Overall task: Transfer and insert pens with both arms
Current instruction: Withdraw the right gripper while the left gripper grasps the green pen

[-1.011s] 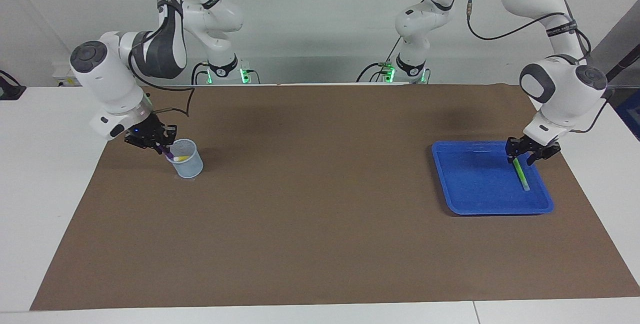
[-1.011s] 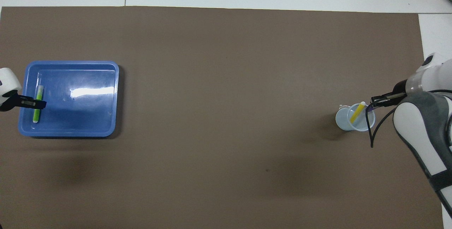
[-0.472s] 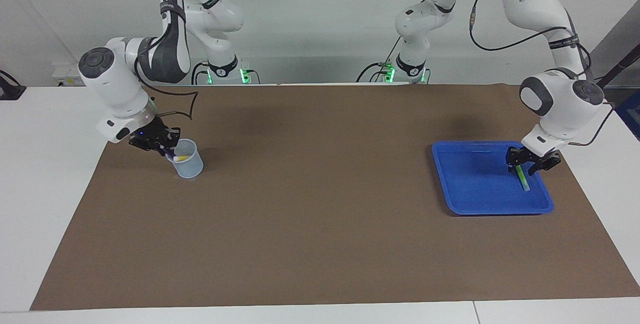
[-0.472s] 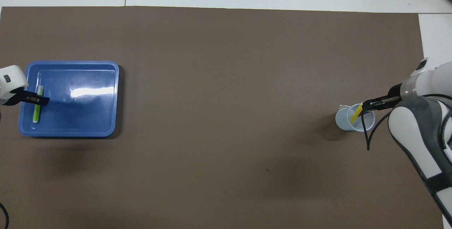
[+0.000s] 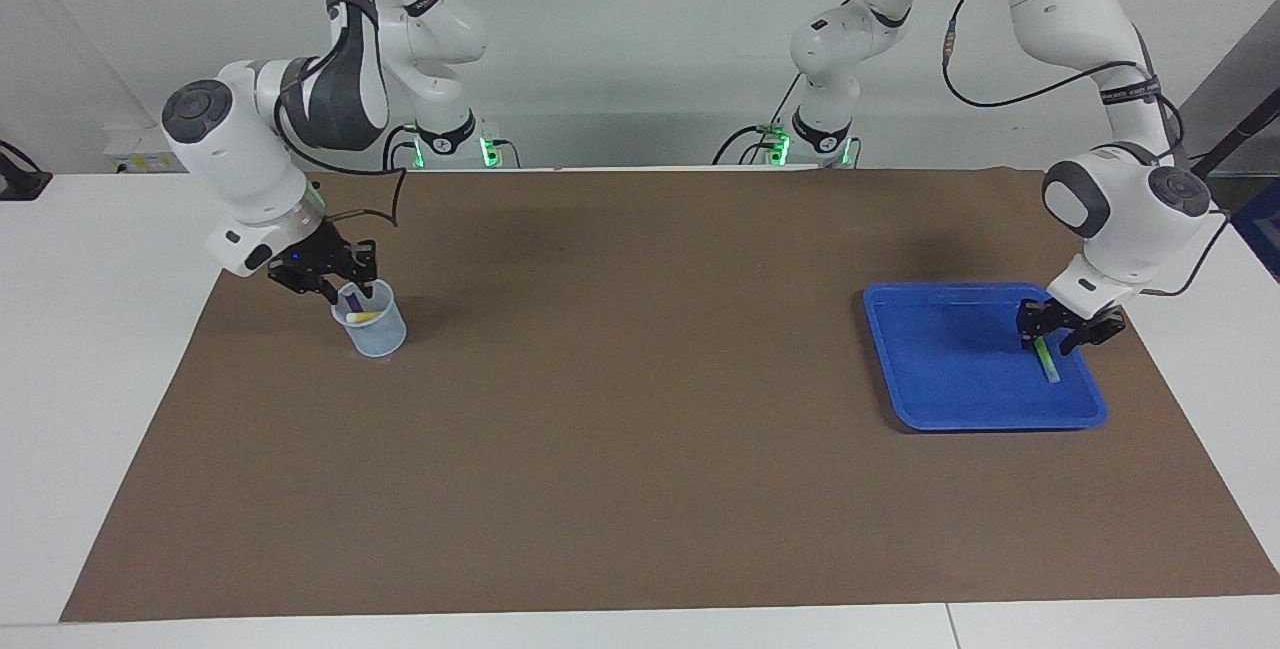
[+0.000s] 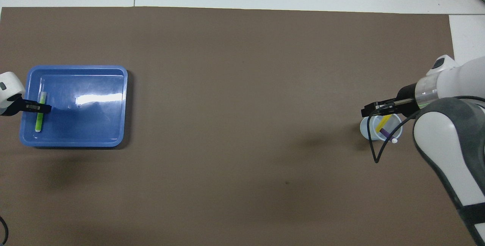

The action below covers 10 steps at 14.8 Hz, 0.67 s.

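Brown paper (image 5: 640, 409) covered the counter (image 5: 90, 379). Toward the right arm's end stood a pale translucent cup (image 5: 370, 327) with the yellow pen (image 6: 383, 121) and purple pen (image 6: 387, 133) leaning inside. The right tool (image 5: 340, 281) hung just over the cup's rim, fingers spread, holding nothing. Toward the left arm's end, the green pen (image 5: 1045, 359) lay flat in the blue tray (image 5: 940, 399). The left tool (image 5: 1055, 337) was down at that pen; it was open, not pinching it.
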### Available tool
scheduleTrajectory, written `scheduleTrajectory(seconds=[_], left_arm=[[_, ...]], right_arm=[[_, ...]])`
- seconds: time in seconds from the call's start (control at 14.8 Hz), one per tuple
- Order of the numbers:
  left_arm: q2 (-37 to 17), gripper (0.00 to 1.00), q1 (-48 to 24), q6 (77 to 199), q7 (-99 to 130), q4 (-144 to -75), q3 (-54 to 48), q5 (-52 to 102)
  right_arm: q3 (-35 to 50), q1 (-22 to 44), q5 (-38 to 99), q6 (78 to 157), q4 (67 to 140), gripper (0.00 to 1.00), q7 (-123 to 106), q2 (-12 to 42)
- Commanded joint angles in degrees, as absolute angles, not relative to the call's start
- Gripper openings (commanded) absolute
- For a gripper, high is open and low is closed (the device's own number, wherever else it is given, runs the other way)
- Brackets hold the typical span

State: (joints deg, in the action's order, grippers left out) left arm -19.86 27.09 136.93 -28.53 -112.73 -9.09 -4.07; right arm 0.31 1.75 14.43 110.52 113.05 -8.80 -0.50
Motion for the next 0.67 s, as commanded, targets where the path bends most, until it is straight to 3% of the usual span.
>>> scheduleTrajectory(seconds=[0.0,0.27,0.61], left_arm=[[-21.09,0.62,27.51,137.81,-24.79,-112.24,-9.32,-3.43],[-21.27,0.62,27.07,138.51,-23.82,-112.24,-9.40,-3.25],[-21.27,0.39,26.89,139.31,-23.82,-112.24,-9.32,-3.25]], right_arm=[[0.62,6.31,20.10,114.06,112.94,0.51,-1.87,-0.44],[0.70,14.48,25.91,124.16,113.12,0.51,8.76,0.61],[0.70,22.66,36.01,132.44,113.29,0.55,16.60,1.49]])
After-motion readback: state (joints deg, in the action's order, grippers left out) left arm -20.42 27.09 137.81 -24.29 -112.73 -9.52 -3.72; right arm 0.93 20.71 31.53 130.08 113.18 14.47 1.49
